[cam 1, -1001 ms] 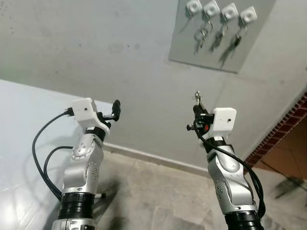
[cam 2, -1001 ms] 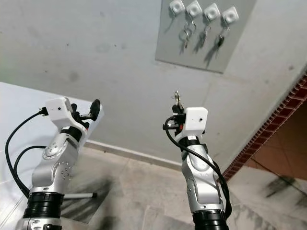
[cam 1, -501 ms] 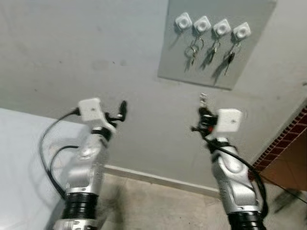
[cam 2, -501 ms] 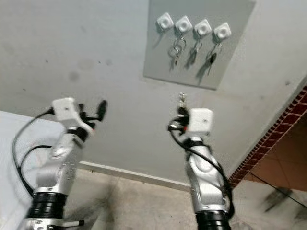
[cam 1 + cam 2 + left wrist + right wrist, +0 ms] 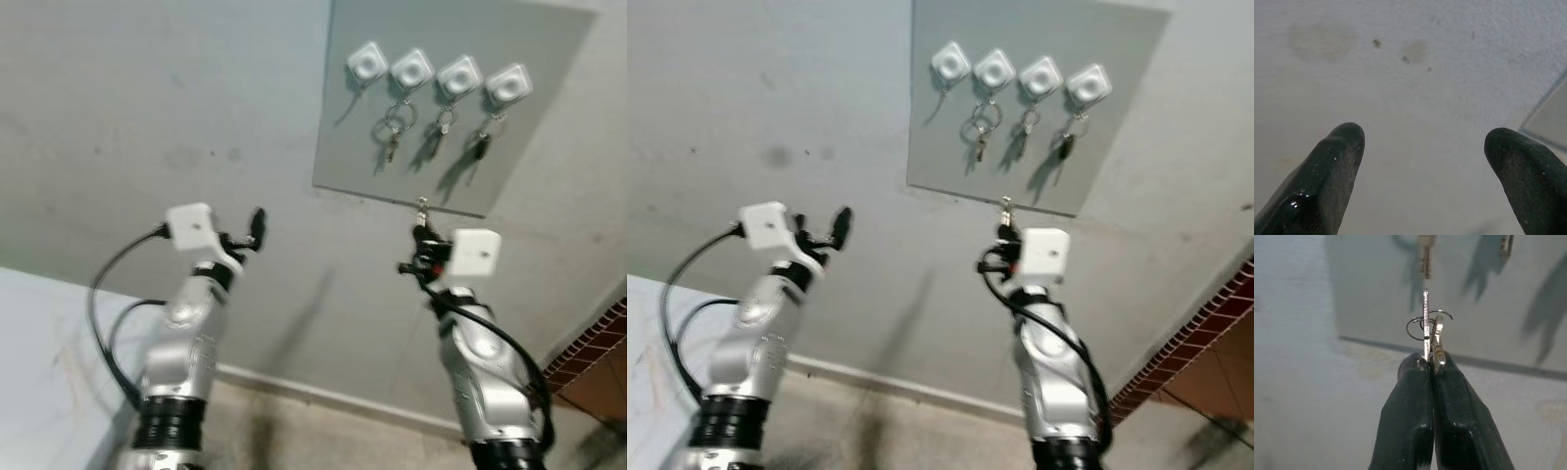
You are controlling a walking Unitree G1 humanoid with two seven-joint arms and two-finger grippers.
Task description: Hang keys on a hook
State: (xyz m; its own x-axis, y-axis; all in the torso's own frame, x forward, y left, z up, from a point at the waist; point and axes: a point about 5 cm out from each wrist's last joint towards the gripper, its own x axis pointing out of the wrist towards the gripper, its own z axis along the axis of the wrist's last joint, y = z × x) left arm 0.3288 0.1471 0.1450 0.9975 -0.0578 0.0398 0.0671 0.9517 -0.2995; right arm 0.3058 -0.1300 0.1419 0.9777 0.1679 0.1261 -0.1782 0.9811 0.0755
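Panel [image 5: 460, 108]: grey board fixed flat on the pale wall [image 5: 147, 108], high up; taken here as the landmark.
Hooks: four white square hooks in a row along the upper part of the panel; leftmost hook [image 5: 365, 62] bare, with only its shadow below.
Hung keys: three bunches already on the other three hooks, one under the second hook [image 5: 392, 132], one under the third [image 5: 444, 122], one under the fourth [image 5: 480, 142].
Right hand [image 5: 1431, 363]: raised just below the lower edge of the panel, under the gap between the second and third hooks; fingers pinched tight together, gripping the keys.
Keys [image 5: 1427, 325]: clamped in the right hand, key blade standing upright above the fingertips with a thin wire ring beside it; tip close to the panel's lower edge, well below the hooks.
Left hand [image 5: 1425, 152]: raised off to the left of the panel and lower, facing bare wall; fingers spread wide, holding nothing.
Floor [image 5: 323, 431]: tiled, far beneath the panel, meeting the wall at a pale skirting.
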